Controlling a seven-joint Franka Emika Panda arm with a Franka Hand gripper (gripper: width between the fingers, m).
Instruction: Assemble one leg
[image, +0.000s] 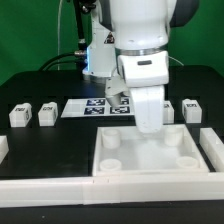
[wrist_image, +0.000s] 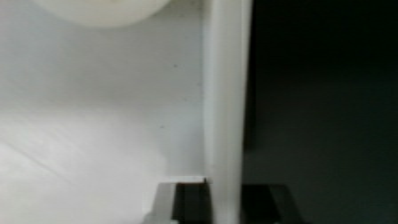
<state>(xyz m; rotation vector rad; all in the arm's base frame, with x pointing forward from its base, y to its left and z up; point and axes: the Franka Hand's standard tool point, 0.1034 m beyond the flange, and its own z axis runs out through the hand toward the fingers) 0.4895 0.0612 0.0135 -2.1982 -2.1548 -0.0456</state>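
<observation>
Black table (image: 40, 150), gripper (image: 148, 128) vertical over tray (image: 150, 178)

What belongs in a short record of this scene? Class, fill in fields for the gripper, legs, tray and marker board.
gripper: low at the tray's far wall, holding no leg; open or shut unclear
legs: four, loose on the table, two at the exterior view's left, two at its right
tray: white, round corner sockets, no leg fitted
marker board: flat, behind the tray
</observation>
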